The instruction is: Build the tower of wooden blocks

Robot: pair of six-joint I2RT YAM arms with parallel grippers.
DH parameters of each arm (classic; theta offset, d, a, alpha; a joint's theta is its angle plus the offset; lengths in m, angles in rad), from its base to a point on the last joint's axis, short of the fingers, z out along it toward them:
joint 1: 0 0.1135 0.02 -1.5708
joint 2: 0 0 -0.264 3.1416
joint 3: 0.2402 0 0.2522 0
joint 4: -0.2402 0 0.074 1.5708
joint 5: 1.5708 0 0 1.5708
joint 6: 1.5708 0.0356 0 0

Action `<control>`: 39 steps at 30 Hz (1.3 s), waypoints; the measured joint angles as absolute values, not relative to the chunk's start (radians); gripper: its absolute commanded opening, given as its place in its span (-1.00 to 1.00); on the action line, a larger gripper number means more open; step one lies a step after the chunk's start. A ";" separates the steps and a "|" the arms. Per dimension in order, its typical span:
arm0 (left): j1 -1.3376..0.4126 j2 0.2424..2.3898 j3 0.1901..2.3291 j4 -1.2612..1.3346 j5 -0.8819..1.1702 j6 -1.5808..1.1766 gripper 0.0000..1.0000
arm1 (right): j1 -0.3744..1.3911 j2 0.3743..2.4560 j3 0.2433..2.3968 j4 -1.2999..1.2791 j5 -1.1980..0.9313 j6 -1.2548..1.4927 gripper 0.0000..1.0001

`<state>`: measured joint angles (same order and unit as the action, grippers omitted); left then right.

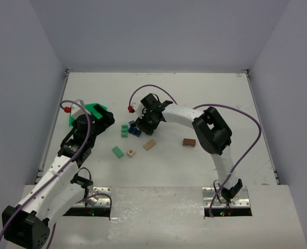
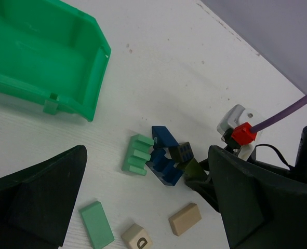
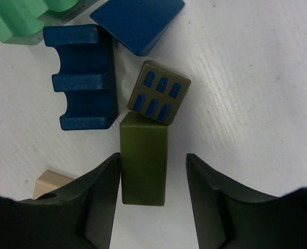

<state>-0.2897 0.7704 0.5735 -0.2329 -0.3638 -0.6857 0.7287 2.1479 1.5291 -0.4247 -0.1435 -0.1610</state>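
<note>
One block, perhaps loose, in tool

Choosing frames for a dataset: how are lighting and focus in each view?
Top external: even, soft light, faint shadows, no glare on the table. Left wrist: green bin and blue block sharp, left fingers dark and blurred. Right wrist: olive block crisp, right fingers almost black, little detail.

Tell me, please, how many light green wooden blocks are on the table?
2. A comb-shaped block lies right beside the blue blocks. A flat block lies apart, nearer the arms, beside the lettered cube. The right arm may hide others.
</note>
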 measured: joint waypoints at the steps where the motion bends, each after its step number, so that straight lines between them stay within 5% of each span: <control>1: -0.290 0.770 0.574 -0.233 -0.365 -0.686 1.00 | 0.729 2.157 1.529 -0.423 -0.144 -0.163 -0.30; 7: -0.290 0.769 0.574 -0.234 -0.367 -0.690 1.00 | 0.733 2.175 1.529 -0.410 -0.170 -0.183 -0.81; 21: -0.290 0.718 0.571 -0.276 -0.408 -0.693 1.00 | 0.710 1.858 1.480 -0.419 -0.211 -0.344 -0.81; 29: -0.290 0.714 0.549 -0.290 -0.444 -0.694 1.00 | 0.548 1.657 1.455 -0.398 -0.328 -0.520 -0.84; 39: -0.290 0.718 0.522 -0.282 -0.473 -0.688 1.00 | 0.526 1.656 1.099 -0.512 -0.408 -0.670 -0.80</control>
